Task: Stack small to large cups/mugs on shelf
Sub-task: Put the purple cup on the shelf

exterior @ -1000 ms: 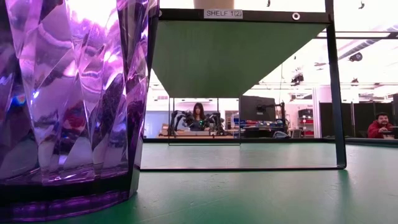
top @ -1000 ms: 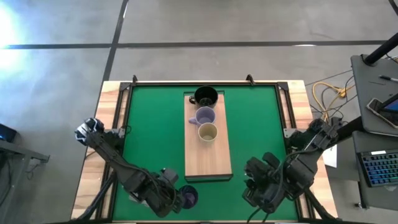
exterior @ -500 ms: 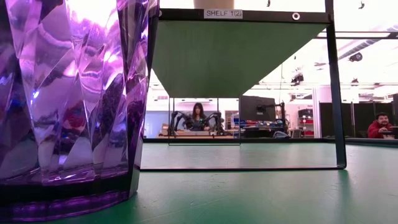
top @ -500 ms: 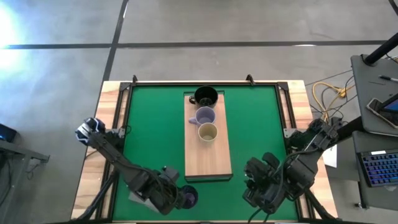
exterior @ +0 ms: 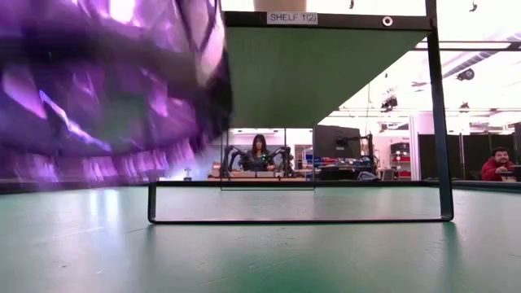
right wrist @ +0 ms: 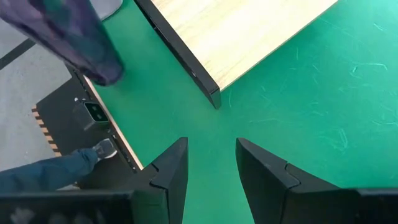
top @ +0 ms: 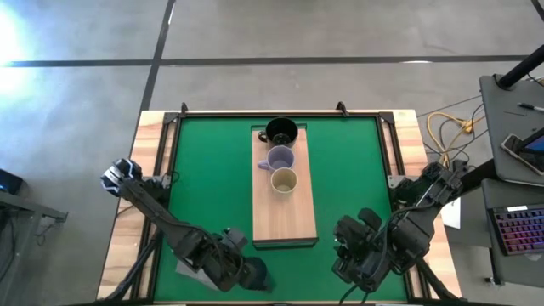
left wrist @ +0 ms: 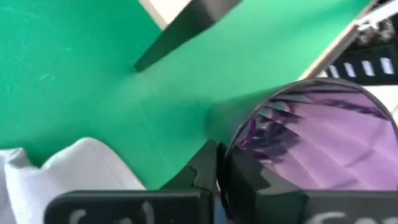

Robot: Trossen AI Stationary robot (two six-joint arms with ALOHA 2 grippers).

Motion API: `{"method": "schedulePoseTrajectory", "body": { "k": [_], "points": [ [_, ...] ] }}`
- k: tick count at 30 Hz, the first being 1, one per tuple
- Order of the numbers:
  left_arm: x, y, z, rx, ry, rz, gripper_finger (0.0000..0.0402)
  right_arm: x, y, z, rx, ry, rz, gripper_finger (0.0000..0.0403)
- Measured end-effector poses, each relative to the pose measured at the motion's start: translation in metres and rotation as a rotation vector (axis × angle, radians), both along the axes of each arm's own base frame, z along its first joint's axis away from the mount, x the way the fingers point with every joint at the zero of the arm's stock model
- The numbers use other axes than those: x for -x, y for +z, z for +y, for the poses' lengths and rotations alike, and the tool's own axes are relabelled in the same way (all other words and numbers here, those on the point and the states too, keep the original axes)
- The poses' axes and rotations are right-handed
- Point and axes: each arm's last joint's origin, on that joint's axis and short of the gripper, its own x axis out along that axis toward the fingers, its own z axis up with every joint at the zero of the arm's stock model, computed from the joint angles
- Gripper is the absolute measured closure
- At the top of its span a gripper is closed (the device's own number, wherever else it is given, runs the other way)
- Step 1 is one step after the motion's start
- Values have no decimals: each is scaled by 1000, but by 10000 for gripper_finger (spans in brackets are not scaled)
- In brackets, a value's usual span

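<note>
left tool (left wrist: 217,180) clamped on purple tumbler (left wrist: 311,143), lifted off worktop; right tool (right wrist: 208,163) apart, idle. next: carry to shelf (top: 284,217), beside tan cup (top: 283,180).

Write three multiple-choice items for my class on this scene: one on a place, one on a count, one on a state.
1. Which cup stands at the shelf's far end?
A black mug
B beige cup
C lavender mug

2. How many cups are on the shelf?
A two
B three
C four

3. The purple tumbler is
A on the shelf
B lying loose on the mat
C gripped by the left gripper

Answers: 1 A, high view shows it farthest. 2 B, three in a row. 3 C, left wrist view shows fingers clamping its rim.
</note>
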Motion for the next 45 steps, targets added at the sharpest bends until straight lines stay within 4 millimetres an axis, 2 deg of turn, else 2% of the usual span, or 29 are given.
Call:
{"method": "schedulePoseTrajectory", "body": {
  "k": [6, 10, 15, 18, 25, 31, 34, 38, 45],
  "points": [
    [8, 48, 6, 55, -44, -114, 400, 0, 0, 0, 6, 14, 2, 275],
    [11, 83, 14, 14, -48, -241, 401, 0, 0, 0, 11, 24, 3, 275],
    [9, 123, 42, -107, -41, -292, 401, 3, 4, -3, -1, 20, -8, 275],
    [12, 137, 62, -192, -20, -260, 401, 7, 10, -7, -9, -5, -38, 275],
    [6, 141, 94, -297, 1, -192, 401, 10, 21, -10, -47, -48, -121, 285],
    [-7, 135, 110, -331, -11, -161, 401, -10, 20, -7, -78, -21, -216, 321],
    [-11, 134, 115, -331, -22, -149, 401, -21, 15, -11, -52, -28, -263, 346],
    [-16, 130, 117, -341, -25, -137, 401, -29, 7, -22, -14, -54, -239, 384],
    [-21, 131, 117, -329, -34, -163, 402, -52, -16, -37, -16, -40, -202, 394]
  ]
}}
